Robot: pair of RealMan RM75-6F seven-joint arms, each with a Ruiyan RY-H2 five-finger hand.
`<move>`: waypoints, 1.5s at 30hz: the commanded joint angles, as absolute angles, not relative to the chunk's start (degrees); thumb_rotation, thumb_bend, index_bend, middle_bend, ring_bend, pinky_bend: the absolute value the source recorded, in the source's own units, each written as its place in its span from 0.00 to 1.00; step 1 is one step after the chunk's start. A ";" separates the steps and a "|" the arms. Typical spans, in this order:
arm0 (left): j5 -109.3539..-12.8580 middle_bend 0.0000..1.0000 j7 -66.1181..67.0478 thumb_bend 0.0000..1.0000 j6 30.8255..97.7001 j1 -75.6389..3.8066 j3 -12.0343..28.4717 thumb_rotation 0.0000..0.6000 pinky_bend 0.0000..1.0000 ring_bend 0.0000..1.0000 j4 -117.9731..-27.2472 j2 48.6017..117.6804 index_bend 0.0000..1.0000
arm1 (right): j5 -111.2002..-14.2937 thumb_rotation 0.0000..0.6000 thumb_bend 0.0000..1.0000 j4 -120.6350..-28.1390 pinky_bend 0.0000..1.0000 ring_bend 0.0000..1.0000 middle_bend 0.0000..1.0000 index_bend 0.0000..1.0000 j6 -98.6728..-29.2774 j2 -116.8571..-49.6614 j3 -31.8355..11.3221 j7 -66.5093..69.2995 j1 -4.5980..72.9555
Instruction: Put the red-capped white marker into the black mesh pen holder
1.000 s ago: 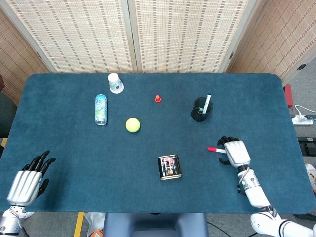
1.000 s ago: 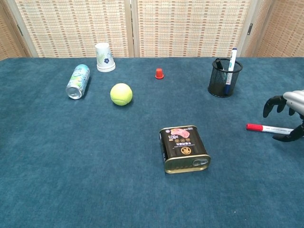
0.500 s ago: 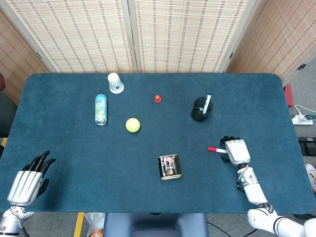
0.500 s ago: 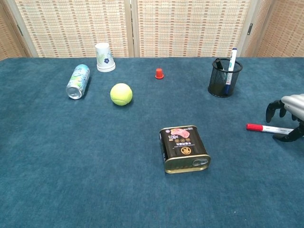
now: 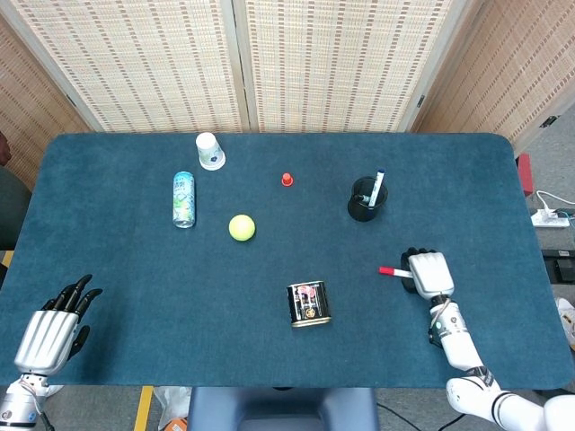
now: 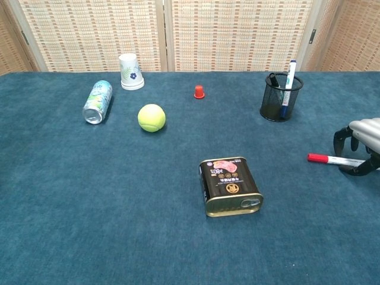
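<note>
The red-capped white marker [image 5: 392, 270] [image 6: 329, 159] lies flat on the blue table right of centre, its cap pointing left. My right hand [image 5: 429, 274] [image 6: 363, 139] arches over its white tail end, fingers curled down on the far side and thumb on the near side, with small gaps to the barrel still showing. The black mesh pen holder [image 5: 366, 199] [image 6: 280, 98] stands upright farther back and to the left of that hand, with a blue-capped pen and a dark pen in it. My left hand [image 5: 47, 332] hovers at the table's near left corner, fingers spread, holding nothing.
A tin can [image 5: 308, 303] lies near the front centre, left of the marker. A tennis ball [image 5: 241, 227], a drinks can on its side [image 5: 183, 198], a paper cup [image 5: 209, 151] and a small red cap [image 5: 287, 180] sit across the back left and middle.
The right hand has lowered slightly toward the table top and its fingers have curled further down around the marker's tail. The marker and the left hand have not moved.
</note>
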State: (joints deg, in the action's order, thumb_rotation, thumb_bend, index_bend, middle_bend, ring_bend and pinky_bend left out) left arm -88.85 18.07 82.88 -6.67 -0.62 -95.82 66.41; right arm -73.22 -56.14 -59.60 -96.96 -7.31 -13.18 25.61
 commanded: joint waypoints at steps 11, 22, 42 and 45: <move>-88.97 0.06 17.97 0.35 82.85 -6.66 -0.67 1.00 0.42 0.14 -95.79 66.37 0.23 | -73.73 1.00 0.25 -55.39 0.51 0.42 0.40 0.60 -60.43 -97.32 -7.41 -12.05 25.44; -89.19 0.06 18.04 0.35 82.98 -6.63 -0.71 1.00 0.42 0.14 -95.78 66.42 0.23 | -75.90 1.00 0.25 -61.70 0.53 0.44 0.42 0.65 -65.04 -94.52 -8.19 -9.96 24.73; -89.28 0.06 19.24 0.35 83.67 -6.43 -0.43 1.00 0.42 0.14 -95.20 67.09 0.23 | -76.46 1.00 0.25 -79.98 0.53 0.44 0.42 0.65 -70.45 -87.61 -16.26 0.97 27.04; -89.34 0.06 19.33 0.35 84.11 -6.34 -0.22 1.00 0.42 0.14 -94.84 67.41 0.23 | -74.34 1.00 0.25 -79.05 0.53 0.44 0.42 0.65 -68.81 -87.38 -18.20 3.74 28.15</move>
State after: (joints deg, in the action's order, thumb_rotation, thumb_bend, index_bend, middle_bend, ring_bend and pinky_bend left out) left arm -89.35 19.30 84.04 -6.37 -0.28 -94.90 67.34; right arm -75.48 -79.50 -69.75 -87.68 -17.09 2.43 27.39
